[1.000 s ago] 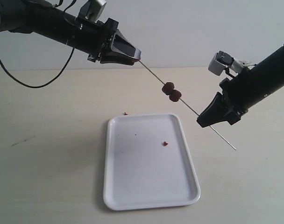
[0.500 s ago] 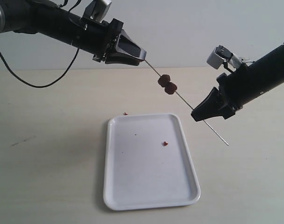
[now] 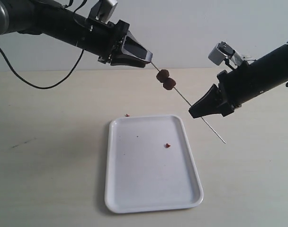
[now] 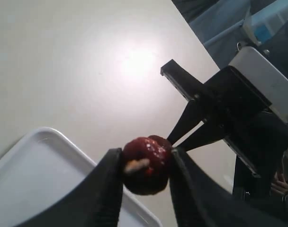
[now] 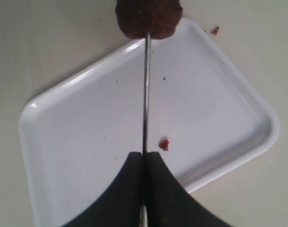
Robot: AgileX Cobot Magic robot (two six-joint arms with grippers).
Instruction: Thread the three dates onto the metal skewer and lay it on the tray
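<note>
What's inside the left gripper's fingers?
A wrinkled dark reddish-brown date, pinched in the left gripper. The end of the thin grey metal skewer is hidden behind it.

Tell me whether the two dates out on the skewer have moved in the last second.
Yes. The two dates have risen up and left, farther above the tray and its far rim, and nearer the left gripper.

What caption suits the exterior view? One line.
Right gripper pinches skewer carrying two dates; left gripper holds third date at its upper end, tray below.
</note>
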